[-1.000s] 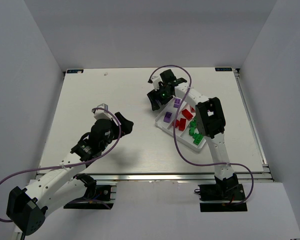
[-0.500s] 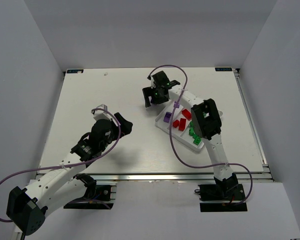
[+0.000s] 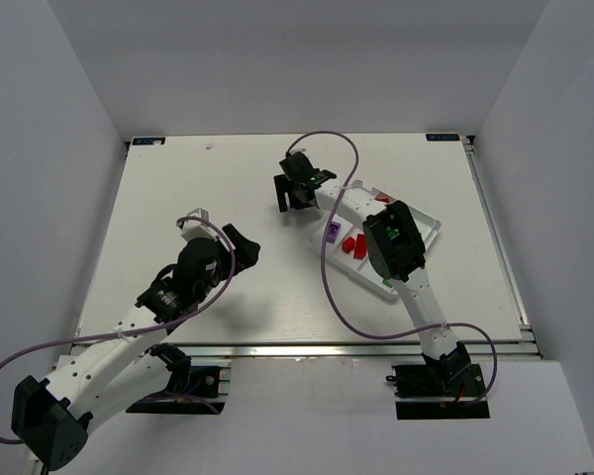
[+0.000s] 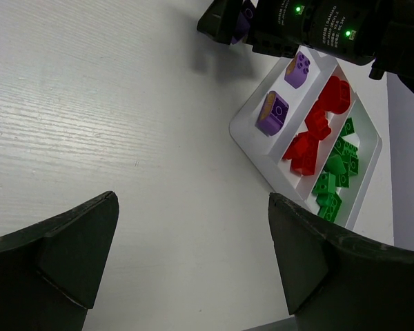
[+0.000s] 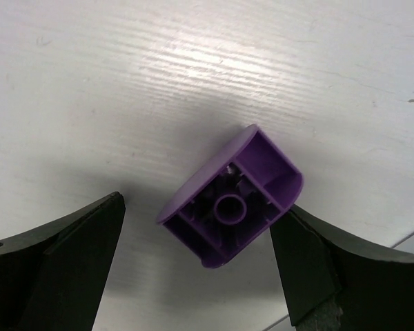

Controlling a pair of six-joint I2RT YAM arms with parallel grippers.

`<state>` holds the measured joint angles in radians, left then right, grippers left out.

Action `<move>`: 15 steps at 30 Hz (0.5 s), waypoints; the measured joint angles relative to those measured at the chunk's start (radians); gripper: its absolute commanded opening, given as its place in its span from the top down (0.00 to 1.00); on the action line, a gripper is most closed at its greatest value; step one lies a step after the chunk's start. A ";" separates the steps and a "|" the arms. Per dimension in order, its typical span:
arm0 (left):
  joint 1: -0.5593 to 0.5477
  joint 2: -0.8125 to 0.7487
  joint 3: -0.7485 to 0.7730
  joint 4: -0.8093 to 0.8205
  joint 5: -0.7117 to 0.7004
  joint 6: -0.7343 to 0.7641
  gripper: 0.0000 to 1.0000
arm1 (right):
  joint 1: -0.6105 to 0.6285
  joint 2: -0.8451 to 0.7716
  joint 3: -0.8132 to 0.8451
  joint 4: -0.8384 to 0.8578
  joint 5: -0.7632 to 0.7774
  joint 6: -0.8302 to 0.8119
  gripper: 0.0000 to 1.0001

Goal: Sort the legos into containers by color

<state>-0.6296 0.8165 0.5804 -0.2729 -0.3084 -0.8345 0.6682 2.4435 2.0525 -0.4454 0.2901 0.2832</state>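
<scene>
A purple lego (image 5: 231, 200) lies hollow side up on the table, just left of the white tray (image 3: 428, 226). My right gripper (image 5: 201, 207) is open around it, the right finger close against its edge; it hovers there in the top view (image 3: 293, 198). The left wrist view shows the tray (image 4: 252, 141) with two purple legos (image 4: 279, 114) in its left compartment, red ones (image 4: 314, 134) in the middle and green ones (image 4: 338, 169) on the right. My left gripper (image 4: 193, 207) is open and empty over bare table, left of the tray (image 3: 244, 242).
The right arm's forearm (image 3: 394, 239) lies across the tray and hides part of it from above. A purple cable (image 3: 327, 272) loops over the table beside the tray. Grey walls close in the table at back and sides.
My right gripper has moved a little left, over the table beside the tray, now around a purple lego. The left arm has barely moved.
</scene>
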 measured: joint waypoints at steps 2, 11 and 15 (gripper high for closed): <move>0.000 -0.003 0.000 -0.005 0.000 -0.003 0.02 | -0.002 0.003 0.002 0.008 0.020 0.019 0.16; 0.000 0.003 0.000 -0.011 -0.002 -0.005 0.02 | -0.006 0.024 0.025 0.032 0.065 0.050 0.53; 0.000 0.010 0.000 -0.011 -0.002 -0.005 0.02 | -0.006 0.024 0.026 0.036 0.070 0.042 0.78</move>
<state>-0.6296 0.8268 0.5804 -0.2840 -0.3099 -0.8398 0.6621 2.4680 2.0785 -0.4095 0.3599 0.3256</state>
